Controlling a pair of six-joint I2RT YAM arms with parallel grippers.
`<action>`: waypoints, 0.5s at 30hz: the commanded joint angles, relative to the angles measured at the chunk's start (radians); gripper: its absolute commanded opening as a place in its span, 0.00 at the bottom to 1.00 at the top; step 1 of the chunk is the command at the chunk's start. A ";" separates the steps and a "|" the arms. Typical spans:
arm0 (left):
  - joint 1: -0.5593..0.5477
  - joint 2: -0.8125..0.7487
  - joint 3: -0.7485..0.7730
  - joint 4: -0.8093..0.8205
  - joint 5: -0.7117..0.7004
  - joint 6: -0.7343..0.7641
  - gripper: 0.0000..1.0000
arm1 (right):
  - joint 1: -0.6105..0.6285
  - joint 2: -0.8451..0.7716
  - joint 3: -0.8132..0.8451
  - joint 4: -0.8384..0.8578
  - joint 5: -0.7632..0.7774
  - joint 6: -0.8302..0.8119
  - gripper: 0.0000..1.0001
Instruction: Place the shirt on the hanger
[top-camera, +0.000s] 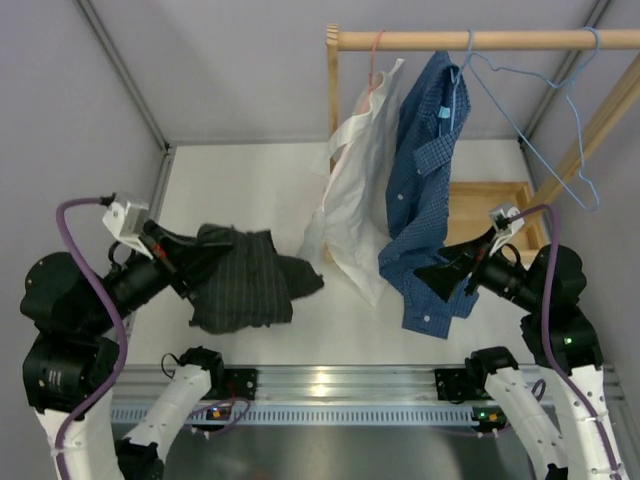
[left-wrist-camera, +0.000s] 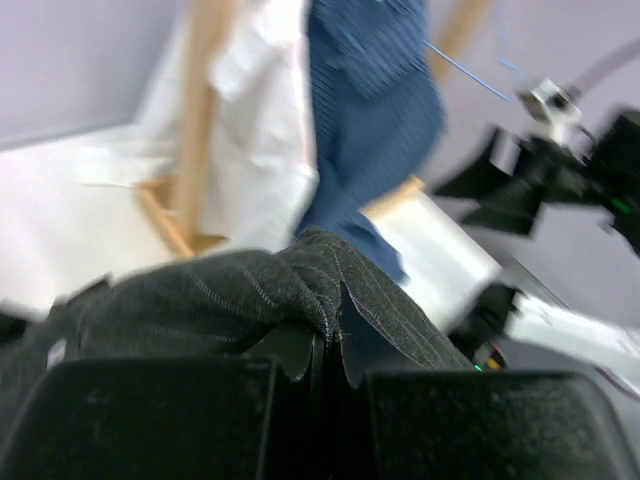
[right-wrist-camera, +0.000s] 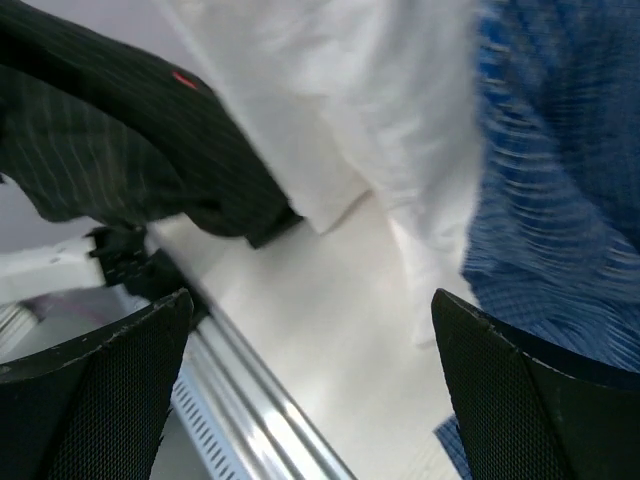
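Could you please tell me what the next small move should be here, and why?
Probably open the left gripper to let go of the shirt, which is already lifted high: its fingers are shut on a fold, and the cloth is spread out from them. The right gripper stands open, the hanger bare.

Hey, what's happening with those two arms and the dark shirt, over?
Left gripper shut on the dark shirt. Right gripper open, empty. Light-blue hanger bare on the rail, shirt not yet on it. Blue checked shirt and white shirt hang beside it.
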 joint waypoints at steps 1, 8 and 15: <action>-0.007 -0.043 -0.071 0.032 0.328 -0.031 0.00 | 0.016 0.033 -0.022 0.228 -0.359 0.064 0.99; -0.070 -0.142 -0.346 0.095 0.495 -0.176 0.37 | 0.090 0.110 -0.001 0.119 -0.285 -0.007 0.99; -0.179 -0.140 -0.559 0.096 0.441 -0.143 0.98 | 0.097 0.191 0.012 0.086 -0.217 -0.042 0.99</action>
